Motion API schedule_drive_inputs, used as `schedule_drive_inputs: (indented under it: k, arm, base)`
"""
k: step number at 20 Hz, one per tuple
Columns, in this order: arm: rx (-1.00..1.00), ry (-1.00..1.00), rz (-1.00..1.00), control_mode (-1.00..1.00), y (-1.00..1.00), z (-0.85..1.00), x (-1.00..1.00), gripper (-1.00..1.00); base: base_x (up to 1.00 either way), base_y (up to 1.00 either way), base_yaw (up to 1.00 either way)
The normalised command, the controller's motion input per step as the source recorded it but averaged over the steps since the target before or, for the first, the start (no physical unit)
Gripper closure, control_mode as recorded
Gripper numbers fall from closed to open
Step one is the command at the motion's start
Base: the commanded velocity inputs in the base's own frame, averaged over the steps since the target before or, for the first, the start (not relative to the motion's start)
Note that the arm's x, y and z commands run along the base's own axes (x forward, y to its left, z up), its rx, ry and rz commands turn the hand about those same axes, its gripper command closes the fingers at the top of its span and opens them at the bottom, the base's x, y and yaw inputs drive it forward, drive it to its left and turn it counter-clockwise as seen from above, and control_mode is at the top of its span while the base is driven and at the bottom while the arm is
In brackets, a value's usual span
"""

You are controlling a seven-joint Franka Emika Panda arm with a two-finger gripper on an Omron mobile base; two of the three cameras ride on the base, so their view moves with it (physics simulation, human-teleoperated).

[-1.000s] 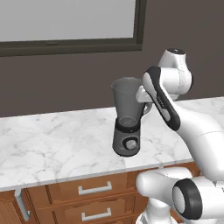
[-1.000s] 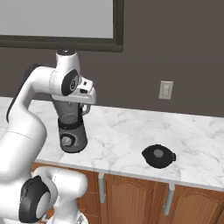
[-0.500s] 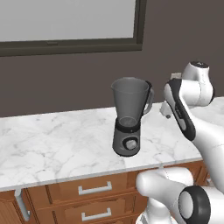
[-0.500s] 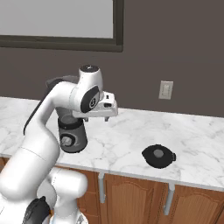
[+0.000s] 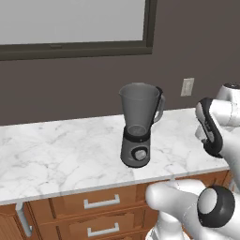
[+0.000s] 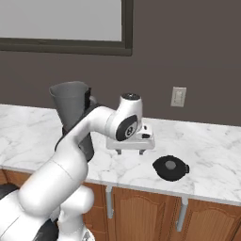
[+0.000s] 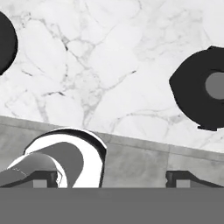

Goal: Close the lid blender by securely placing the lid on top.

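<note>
— So, how do the fingers stand?
— Spread wide with nothing between them. In the right base view the gripper (image 6: 129,151) hangs at frame centre, pointing down over the marble counter (image 6: 207,160). In the hand view its two dark fingertips (image 7: 181,176) sit far apart at the bottom edge.
— How many lids?
— One lid (image 6: 171,168), black with a raised centre knob, flat on the counter right of centre, apart from the gripper. The hand view has it at the right edge (image 7: 202,89).
— And blenders?
— One blender (image 5: 138,124), centre of the left base view, jar open on top. In the right view the arm partly covers it.
— Anything else?
— One wall outlet (image 6: 178,97), upper right; the window frame (image 5: 93,47) above; probably four drawer or door handles below, though they're small.
</note>
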Motion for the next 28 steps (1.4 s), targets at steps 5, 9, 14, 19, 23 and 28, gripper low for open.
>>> schedule_drive_inputs:
  k: [5,9,14,19,23,28]
  arm:
    - [0.05,0.30,-0.11,-1.00,-1.00,-0.36,0.11,-1.00]
    - [0.03,0.09,-0.05,-1.00,-0.92,-0.27,0.02,-1.00]
    - [0.00,-0.01,0.00,-1.00,-0.33,-0.27,0.29,-1.00]
    - [0.02,-0.11,0.00,-1.00,-0.10,-0.37,0.44,-1.00]
    - [0.00,-0.04,-0.01,-1.00,0.00,-0.44,0.43,-1.00]
    - [0.00,0.00,-0.02,-1.00,-0.02,-0.24,0.30,-1.00]
  base:
    - [0.00,0.00,0.00]
    - [0.00,0.00,0.00]
    - [0.00,0.00,0.00]
    - [0.00,0.00,0.00]
    - [0.00,0.00,0.00]
    - [0.00,0.00,0.00]
